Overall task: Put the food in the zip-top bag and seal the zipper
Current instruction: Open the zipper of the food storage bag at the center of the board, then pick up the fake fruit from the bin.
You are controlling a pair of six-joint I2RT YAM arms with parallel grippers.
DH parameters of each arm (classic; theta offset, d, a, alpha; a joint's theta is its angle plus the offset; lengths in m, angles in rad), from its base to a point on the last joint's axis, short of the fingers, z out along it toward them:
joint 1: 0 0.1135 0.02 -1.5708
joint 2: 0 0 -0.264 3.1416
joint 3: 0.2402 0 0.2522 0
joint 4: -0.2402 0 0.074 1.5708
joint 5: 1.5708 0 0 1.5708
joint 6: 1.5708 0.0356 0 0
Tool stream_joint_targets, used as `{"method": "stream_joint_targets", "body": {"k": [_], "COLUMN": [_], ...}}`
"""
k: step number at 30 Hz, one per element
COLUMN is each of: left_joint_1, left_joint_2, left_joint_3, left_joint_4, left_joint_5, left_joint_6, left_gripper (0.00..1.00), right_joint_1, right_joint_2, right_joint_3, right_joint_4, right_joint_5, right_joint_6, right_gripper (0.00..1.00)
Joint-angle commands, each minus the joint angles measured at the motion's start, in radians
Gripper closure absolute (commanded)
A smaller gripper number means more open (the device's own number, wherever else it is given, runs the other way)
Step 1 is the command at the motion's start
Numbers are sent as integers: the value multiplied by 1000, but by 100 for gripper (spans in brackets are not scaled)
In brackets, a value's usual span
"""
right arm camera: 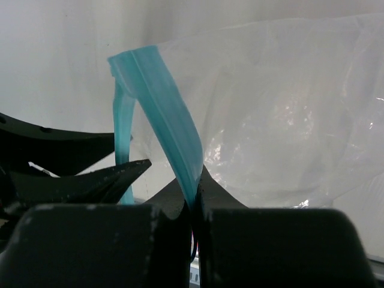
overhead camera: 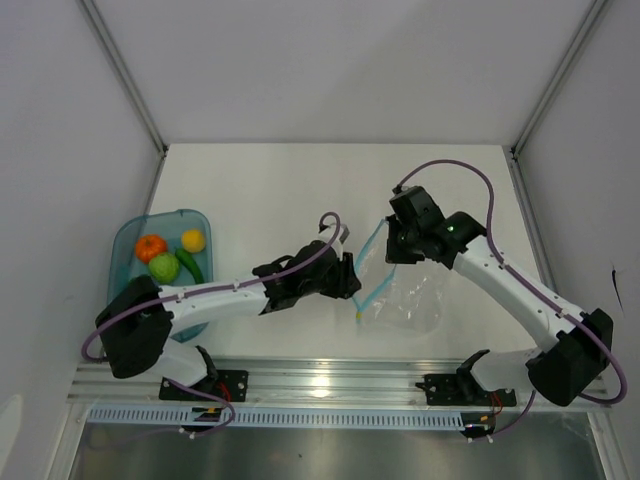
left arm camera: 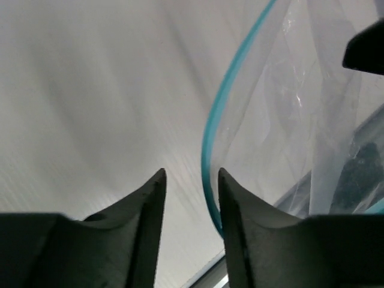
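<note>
The clear zip-top bag hangs at the table's middle right, its light blue zipper curving down the left side. My right gripper is shut on the zipper's upper end and holds the bag up; in the right wrist view the zipper runs into the closed jaws of the right gripper. My left gripper is open and empty at the bag's mouth; the zipper passes just inside its right fingertip. The food, an orange fruit, a yellow one, a green one and a chili, lies in the tray.
A teal translucent tray stands at the left edge beside the left arm. White walls close in the table on the left, back and right. A metal rail runs along the near edge.
</note>
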Motion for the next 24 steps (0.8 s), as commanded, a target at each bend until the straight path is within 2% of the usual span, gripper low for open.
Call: {"method": "stream_joint_targets", "body": {"k": [1, 2, 3, 4, 6, 8, 13, 19, 20, 24], "left_joint_1": [5, 6, 6, 8, 12, 18, 69, 314, 398, 596], "left_joint_2": [-79, -114, -136, -156, -223, -301, -466, -591, -598, -610], "left_joint_3": [-5, -8, -10, -16, -19, -28, -20, 7, 7, -8], "left_joint_4": [29, 23, 9, -18, -67, -101, -311, -576, -647, -753], "left_joint_5": [-34, -45, -58, -74, -122, -174, -311, -395, -398, -380], "left_joint_6": [43, 59, 67, 70, 78, 86, 38, -6, -11, -9], "left_gripper": [52, 47, 30, 18, 2, 1, 1, 1, 1, 1], "right_joint_1": [12, 14, 14, 14, 14, 14, 14, 12, 12, 12], "right_joint_2": [19, 21, 21, 22, 30, 39, 49, 53, 53, 61], "right_joint_3": [0, -4, -13, -15, -20, -23, -27, -40, -41, -46], "right_joint_4": [49, 59, 66, 73, 83, 84, 89, 93, 93, 98], "right_joint_5": [-25, -28, -37, -38, -46, -48, -51, -57, -61, -81], "right_joint_6": [-30, -30, -32, -33, -43, -53, -75, -99, -103, -118], "right_gripper": [100, 100, 100, 100, 100, 100, 100, 100, 100, 100]}}
